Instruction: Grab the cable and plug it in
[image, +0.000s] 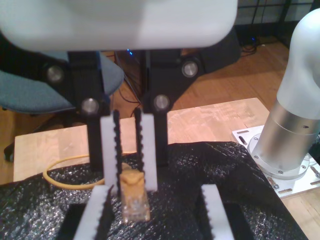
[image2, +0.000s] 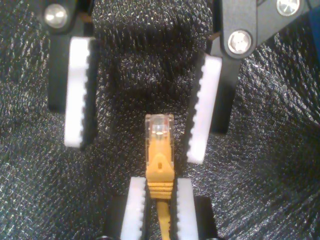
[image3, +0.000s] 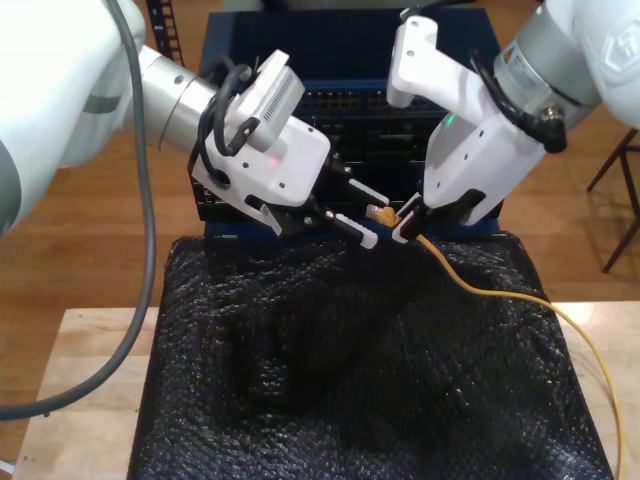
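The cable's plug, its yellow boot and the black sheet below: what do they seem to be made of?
The plug looks like clear, glossy hard plastic: the inside shows through it. The boot seems matte yellow-orange rubber or soft plastic, with moulded ribs. The black sheet is probably bubble wrap or textured foam; its small bumps glint.

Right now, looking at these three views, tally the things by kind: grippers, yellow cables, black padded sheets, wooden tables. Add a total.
Grippers: 2, my first gripper open and my second gripper shut on the cable
Yellow cables: 1, the cable
Black padded sheets: 1, the sheet
Wooden tables: 1, the table
Total: 5
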